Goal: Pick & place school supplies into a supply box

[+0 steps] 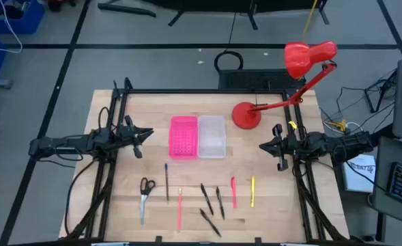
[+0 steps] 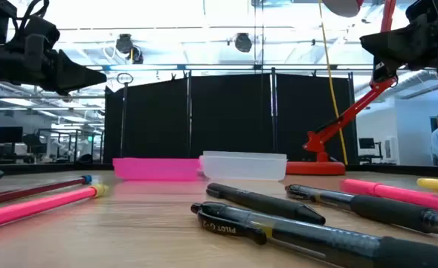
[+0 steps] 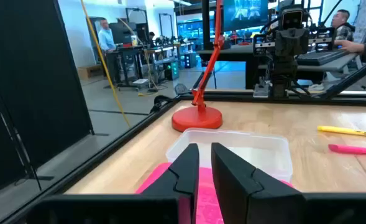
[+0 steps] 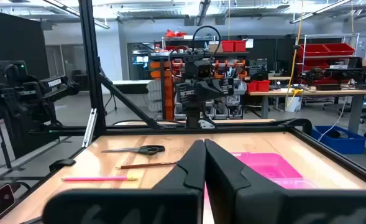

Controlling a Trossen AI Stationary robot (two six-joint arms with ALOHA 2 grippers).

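Translucent whitish plastic, the supply box (image 1: 211, 137) sits mid-tabletop with nothing visible inside it, touching the bright pink perforated rectangle (image 1: 182, 137) on its left side. So you have nothing placed yet; as far as these views show, the whole job is ahead of you.

All the supplies lie in a loose row on the wooden tabletop (image 1: 276, 205), near the front edge and well apart from the box. From your left: the scissors (image 1: 146, 188), a dark blue pencil (image 1: 166, 182), a pink pencil (image 1: 179, 208), a cluster of three black pens (image 1: 211, 203), a pink-red pen (image 1: 233, 192) and a yellow pen (image 1: 252, 190).

Your left pincer (image 1: 141, 137) hovers above the tabletop just beside the pink rectangle, fingers nearly together with only a narrow gap and nothing between them. Your right pincer (image 1: 267, 145) hangs to the right of the box, near the base of the red desk lamp (image 1: 246, 115), its fingers pressed together on nothing.

Neither arm is over the row of supplies, so I judge the first pick has not begun.
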